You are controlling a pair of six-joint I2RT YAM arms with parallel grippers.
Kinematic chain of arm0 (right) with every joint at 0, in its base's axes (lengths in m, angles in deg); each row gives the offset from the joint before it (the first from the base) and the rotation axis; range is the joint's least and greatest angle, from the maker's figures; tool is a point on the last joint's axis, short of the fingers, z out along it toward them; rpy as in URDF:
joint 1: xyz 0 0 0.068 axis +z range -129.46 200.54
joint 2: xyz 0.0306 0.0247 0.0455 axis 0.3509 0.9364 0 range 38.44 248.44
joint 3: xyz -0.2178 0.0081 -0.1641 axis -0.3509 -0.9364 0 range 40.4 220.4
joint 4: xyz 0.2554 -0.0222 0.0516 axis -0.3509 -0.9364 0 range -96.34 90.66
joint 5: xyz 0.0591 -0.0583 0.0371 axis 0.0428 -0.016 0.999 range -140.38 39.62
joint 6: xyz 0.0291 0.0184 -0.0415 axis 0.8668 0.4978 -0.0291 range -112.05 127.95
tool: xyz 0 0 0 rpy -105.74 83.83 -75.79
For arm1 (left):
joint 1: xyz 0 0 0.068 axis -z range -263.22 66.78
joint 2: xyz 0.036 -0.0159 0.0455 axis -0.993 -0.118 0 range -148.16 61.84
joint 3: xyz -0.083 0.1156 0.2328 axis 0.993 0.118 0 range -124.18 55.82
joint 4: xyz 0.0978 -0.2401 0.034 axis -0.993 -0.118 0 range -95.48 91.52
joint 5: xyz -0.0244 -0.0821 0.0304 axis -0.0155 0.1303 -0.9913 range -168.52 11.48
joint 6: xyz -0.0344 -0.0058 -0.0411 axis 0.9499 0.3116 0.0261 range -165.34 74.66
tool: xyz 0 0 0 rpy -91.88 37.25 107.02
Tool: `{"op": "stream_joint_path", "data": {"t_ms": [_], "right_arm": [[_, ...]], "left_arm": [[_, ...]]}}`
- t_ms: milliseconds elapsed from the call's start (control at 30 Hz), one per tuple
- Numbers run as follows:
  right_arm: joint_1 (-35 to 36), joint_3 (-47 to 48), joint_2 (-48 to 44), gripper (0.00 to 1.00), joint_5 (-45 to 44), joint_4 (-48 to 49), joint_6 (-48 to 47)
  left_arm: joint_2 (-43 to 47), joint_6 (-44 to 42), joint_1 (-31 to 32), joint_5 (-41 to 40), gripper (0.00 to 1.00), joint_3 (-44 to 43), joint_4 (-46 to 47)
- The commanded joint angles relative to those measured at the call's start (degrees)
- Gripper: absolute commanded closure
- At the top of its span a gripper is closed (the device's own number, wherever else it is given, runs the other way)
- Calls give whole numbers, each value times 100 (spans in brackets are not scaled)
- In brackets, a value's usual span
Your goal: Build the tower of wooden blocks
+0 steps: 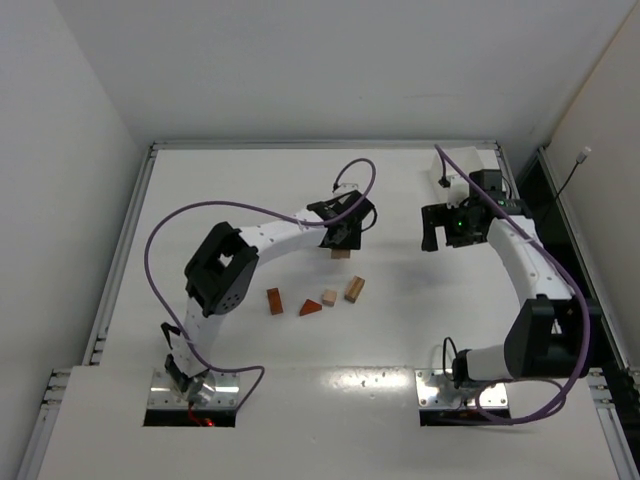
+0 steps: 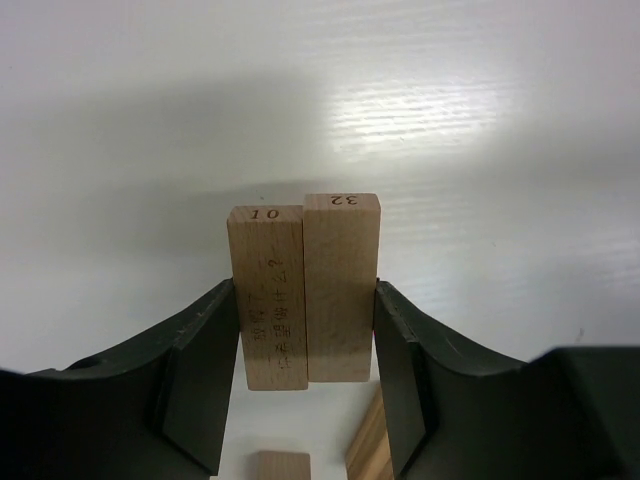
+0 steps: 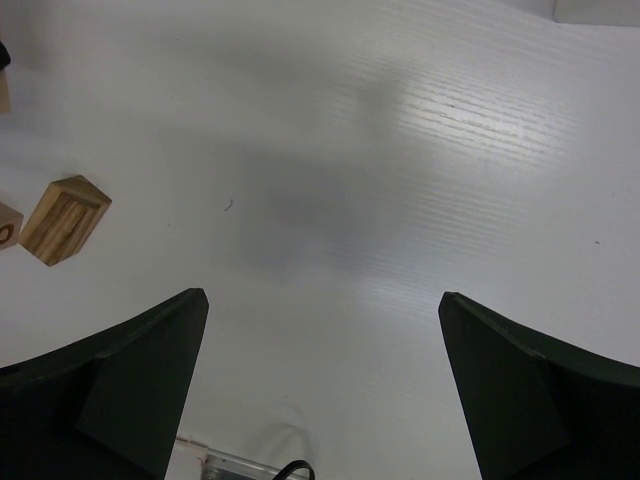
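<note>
clamping two wood blocks (image 2: pixel 340 290), left end effector (image 2: pixel 305 305), table edges (image 1: pixel 320 146) distant

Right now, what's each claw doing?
Left claw: closed on two tan wood blocks, pinched side by side.
Right claw: open, holding nothing.

**Numbers on the wood blocks**

In the left wrist view, two tan blocks (image 2: pixel 290 340) stand side by side. The left tan block (image 2: pixel 266 290) bears "10" on its end face. A line of small engraved characters runs along its side, too fine to read. The right tan block (image 2: pixel 342 280) bears "32" on its end face. In the right wrist view, an edge block (image 3: pixel 6 228) shows part of a dark mark, unreadable.
</note>
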Motion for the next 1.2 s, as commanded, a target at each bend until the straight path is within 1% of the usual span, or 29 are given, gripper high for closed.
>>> {"op": "stream_joint_path", "data": {"t_ms": [0,133,233,300,500,567,633,700,767,800,900,933,1000,1033,1100,1133,1167], "right_arm": [[-26,207,128,1,195,60,103],[-26,260,182,1,196,60,103],[-26,260,182,1,196,60,103],[-26,260,182,1,196,60,103],[-26,260,234,1,196,60,103],[-26,260,234,1,196,60,103],[-26,260,234,1,196,60,103],[-26,260,234,1,196,60,103],[-26,260,234,1,196,60,103],[-26,260,234,1,196,60,103],[-26,260,182,1,196,60,103],[-26,260,182,1,196,60,51],[-26,260,182,1,196,60,51],[-26,208,182,1,196,60,-10],[-26,129,120,1,249,60,-11],[-26,128,68,1,249,60,-11],[-26,67,67,1,249,60,-63]], "left_arm": [[-229,213,-154,-256,100,-162,-266],[-421,423,-154,-387,100,-162,-319],[-563,424,-154,-387,100,-294,-398],[-651,424,-154,-265,100,-469,-398],[-844,485,-154,-212,100,-523,-451],[-896,485,-154,-159,93,-523,-451],[-897,485,-154,-159,93,-400,-451],[-897,485,-154,-106,87,-347,-390],[-897,485,-154,-106,87,-286,-389],[-897,485,-154,-106,85,-285,-389],[-897,485,-154,-45,69,-172,-336],[-897,485,-154,8,59,-171,-276],[-836,362,-154,61,47,-118,-197],[-835,310,-154,131,35,-118,-196],[-835,186,-154,236,24,-118,-126],[-774,125,-154,237,15,-118,-126],[-774,47,-154,237,10,-118,-73]]}}
